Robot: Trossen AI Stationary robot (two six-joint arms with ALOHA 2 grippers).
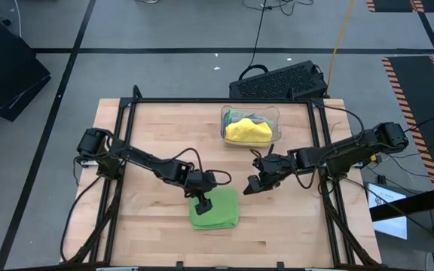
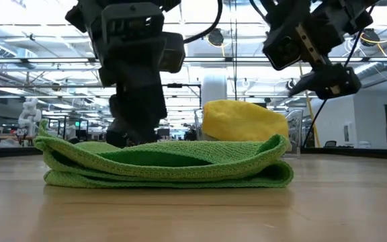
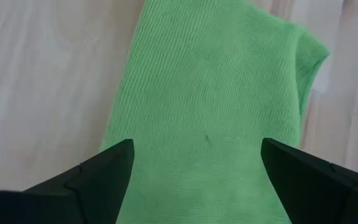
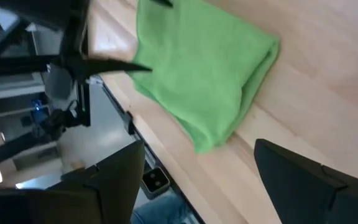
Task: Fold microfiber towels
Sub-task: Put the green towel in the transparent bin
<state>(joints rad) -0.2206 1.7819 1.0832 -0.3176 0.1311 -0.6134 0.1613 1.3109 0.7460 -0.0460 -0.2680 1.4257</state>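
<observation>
A bright green microfiber towel (image 1: 217,211) lies folded in several layers on the wooden table, near its front edge; the low view shows its stacked folds (image 2: 166,165). My left gripper (image 1: 202,204) stands open over the towel's left part, pointing steeply down, with both fingers over the cloth. My right gripper (image 1: 254,184) hangs open above the bare table to the right of the towel, which shows in its wrist view (image 4: 204,74). My left gripper is open right above the folded green towel's top layer (image 3: 197,124), coming from above. Whether its fingertips touch the cloth, I cannot tell: the towel's near edge hides them in the low view.
A clear plastic bin (image 1: 225,114) at the table's far middle holds a yellow towel (image 1: 247,132) on top of others. A black frame rail (image 1: 119,150) runs along the table's sides. A black case (image 1: 281,81) lies on the floor beyond the far edge.
</observation>
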